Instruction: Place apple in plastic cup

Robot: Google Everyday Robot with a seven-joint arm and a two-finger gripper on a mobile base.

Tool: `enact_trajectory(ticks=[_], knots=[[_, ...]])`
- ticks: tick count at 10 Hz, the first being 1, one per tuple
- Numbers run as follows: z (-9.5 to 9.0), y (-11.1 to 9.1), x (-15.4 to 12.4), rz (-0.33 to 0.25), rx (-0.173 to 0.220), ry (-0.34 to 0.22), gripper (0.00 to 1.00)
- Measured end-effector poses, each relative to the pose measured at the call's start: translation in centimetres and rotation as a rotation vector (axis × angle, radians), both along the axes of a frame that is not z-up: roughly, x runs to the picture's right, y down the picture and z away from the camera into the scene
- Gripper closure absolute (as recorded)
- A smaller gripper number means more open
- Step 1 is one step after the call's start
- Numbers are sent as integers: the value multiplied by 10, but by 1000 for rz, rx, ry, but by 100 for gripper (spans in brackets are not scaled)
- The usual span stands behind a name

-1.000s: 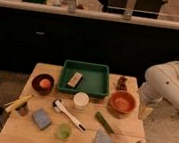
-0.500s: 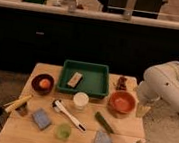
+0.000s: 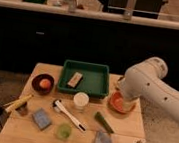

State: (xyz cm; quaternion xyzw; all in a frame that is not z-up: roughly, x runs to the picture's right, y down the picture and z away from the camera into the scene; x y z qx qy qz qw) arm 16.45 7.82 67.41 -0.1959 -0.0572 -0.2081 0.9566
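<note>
Gripper [image 3: 122, 98]: at end of white arm [image 3: 152, 83], well above shallow round orange bowl [image 3: 122, 108], right side of wooden table [image 3: 20, 135]. Opening: wide; no sign of anything held.

Small round orange-red apple [image 3: 46, 83]: far left of gripper, past green rectangular plastic tray [image 3: 95, 83], inside dark round bowl [image 3: 34, 83], presumably to stop it rolling.

Short translucent light-green plastic cup [image 3: 64, 131]: left of gripper, nearer front edge, upright, mouth up to receive.

Judging pick not yet started; needs long reach left first.

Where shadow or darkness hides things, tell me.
Camera view: the table is evenly lit; the cabinets behind are dark. The end effector hangs over the orange bowl, partly covering it; apple and green cup show plainly.
</note>
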Motion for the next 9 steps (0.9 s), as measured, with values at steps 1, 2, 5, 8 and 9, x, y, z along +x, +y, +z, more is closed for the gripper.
enact_trajectory(ticks=[1,2,5,8,9], knots=[[1,-1,-24,-104,12,-42,20],[1,0,-42,-184,20,-71,20],[3,2,-78,-358,30,-123,20],[3,3,-77,-359,28,-118,20],[3,3,-78,-361,28,-120,20]])
